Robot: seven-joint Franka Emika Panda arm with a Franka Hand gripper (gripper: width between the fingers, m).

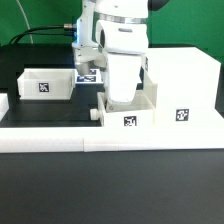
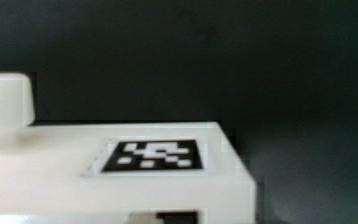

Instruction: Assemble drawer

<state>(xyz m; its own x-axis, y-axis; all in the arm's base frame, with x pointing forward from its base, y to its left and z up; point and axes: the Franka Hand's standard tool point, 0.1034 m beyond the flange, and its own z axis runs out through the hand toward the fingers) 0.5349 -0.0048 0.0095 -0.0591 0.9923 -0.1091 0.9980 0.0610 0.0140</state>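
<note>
Centre of exterior view: gripper (image 1: 122,97) lowered into open-topped drawer tray (image 1: 128,112), jaws closed, fingertips hidden behind tray wall; grasp undeterminable. Second drawer tray (image 1: 45,84) at left, interior partly visible. Drawer housing (image 1: 185,85) just beside first tray, right.

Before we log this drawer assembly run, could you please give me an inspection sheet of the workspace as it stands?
Surface: black tabletop, white rail along its front.
Job's things: open white tray at the exterior view's left; tagged drawer part under the arm, beside the large white case.
Clutter: nothing seen.
Grippers: gripper shut, lowered into the drawer part; fingertips hidden.
Cables: dark lines at the back, likely cables.
Surroundings: marker board behind the arm; green wall.
</note>
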